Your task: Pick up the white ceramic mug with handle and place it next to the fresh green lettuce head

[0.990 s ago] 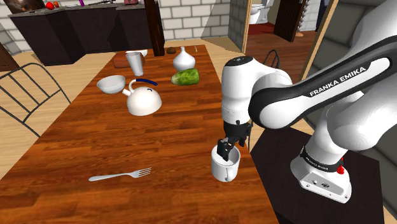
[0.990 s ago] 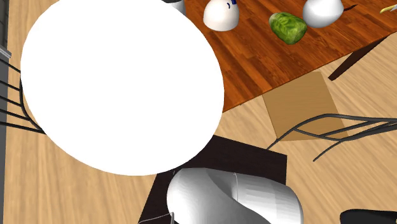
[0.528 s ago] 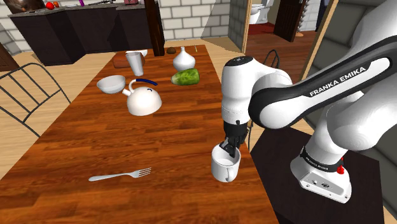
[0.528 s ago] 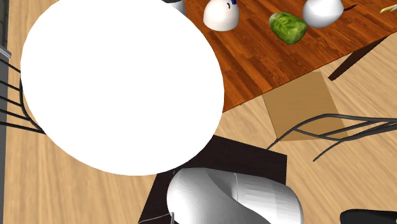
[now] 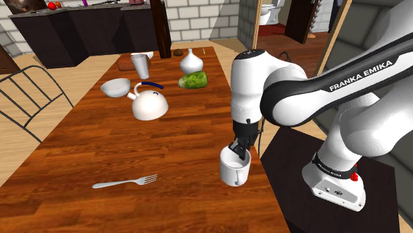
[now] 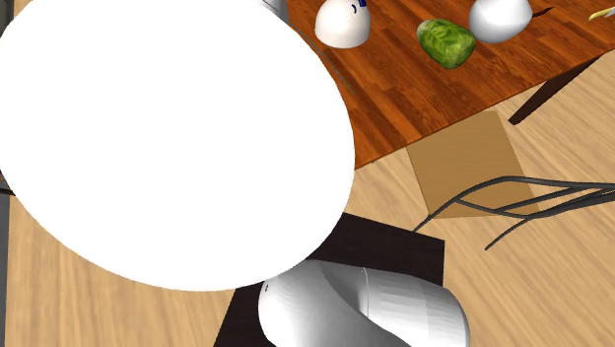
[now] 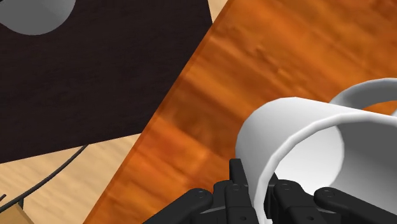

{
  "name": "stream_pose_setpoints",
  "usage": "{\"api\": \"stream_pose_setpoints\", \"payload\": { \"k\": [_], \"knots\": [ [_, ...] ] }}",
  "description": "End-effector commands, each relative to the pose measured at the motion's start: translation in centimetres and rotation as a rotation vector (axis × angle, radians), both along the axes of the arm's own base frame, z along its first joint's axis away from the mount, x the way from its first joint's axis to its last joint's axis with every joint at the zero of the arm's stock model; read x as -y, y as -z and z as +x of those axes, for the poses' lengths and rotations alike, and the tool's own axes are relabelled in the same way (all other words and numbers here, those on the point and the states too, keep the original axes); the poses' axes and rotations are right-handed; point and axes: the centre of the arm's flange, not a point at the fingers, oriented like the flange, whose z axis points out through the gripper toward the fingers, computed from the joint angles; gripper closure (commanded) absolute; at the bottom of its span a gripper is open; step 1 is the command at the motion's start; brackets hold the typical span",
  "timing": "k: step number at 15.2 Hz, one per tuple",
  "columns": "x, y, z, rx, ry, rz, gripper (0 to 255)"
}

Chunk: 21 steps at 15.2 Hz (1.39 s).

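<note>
risk: hand (image 5: 238, 151) is pinched on just the rim wall of the white mug (image 5: 235, 169), well apart from the lettuce (image 5: 192, 80), so with that thin off-centre grip it could swing or slip out in transit and hit the counter (image 5: 99, 145).

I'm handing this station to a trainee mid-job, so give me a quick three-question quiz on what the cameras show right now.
1. True or false: the gripper is shut on the rim of the white mug, with one finger inside it.
2. Fill in: the white kettle on the table has a ____ handle.
3. Which thing stands closest to the lettuce?
A. the white mug
B. the white vase
C. the kettle

Key: 1 true; 2 blue; 3 B.
</note>
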Motion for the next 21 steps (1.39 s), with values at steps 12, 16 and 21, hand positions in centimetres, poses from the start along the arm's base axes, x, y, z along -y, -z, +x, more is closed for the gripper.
{"api": "stream_pose_setpoints", "payload": {
  "k": [12, 16, 21],
  "knots": [
    [0.0, -6.7, 0.0, 0.000, 0.000, 0.000, 255],
    [0.0, -8.8, 0.0, 0.000, 0.000, 0.000, 255],
    [0.0, -11.5, 0.0, 0.000, 0.000, 0.000, 255]
  ]
}}
